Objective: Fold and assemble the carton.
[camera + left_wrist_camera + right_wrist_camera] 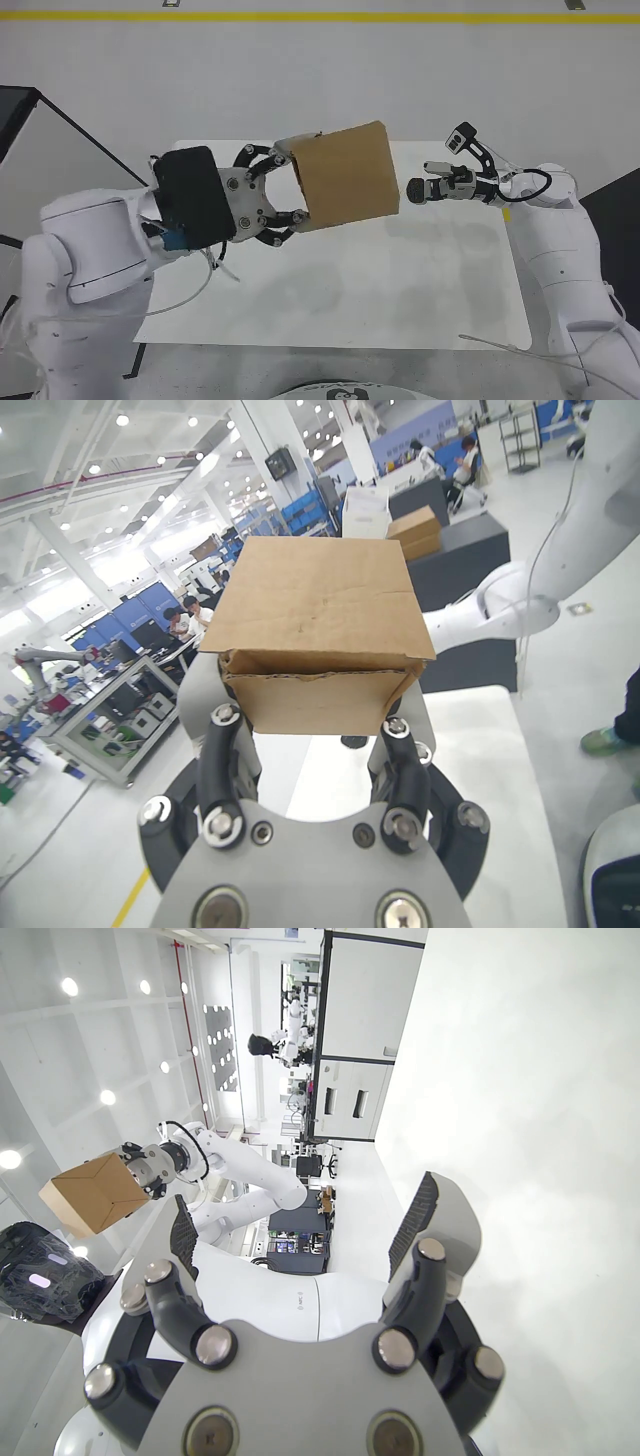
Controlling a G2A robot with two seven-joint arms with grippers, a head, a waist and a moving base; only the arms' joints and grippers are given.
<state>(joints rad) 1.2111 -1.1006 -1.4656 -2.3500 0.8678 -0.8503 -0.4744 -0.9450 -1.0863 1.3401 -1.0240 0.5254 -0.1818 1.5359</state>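
Observation:
A brown cardboard carton [345, 176], folded into a box shape, is held in the air above the white table [400, 290]. My left gripper [290, 185] is shut on the carton's near end, one finger on each side wall. In the left wrist view the carton [315, 640] sits between the fingers [222, 720], its end flap tucked in with a ragged edge. My right gripper [412, 189] hangs open just beyond the carton's far face, apart from it, with nothing between its fingers. From the right wrist view the carton [92, 1200] is seen farther off with the left gripper [135, 1178] on it.
The white table's near half lies bare below the carton. A black frame [60, 120] stands at the far left beside the table. A loose white cable [510, 350] lies off the table's right front corner.

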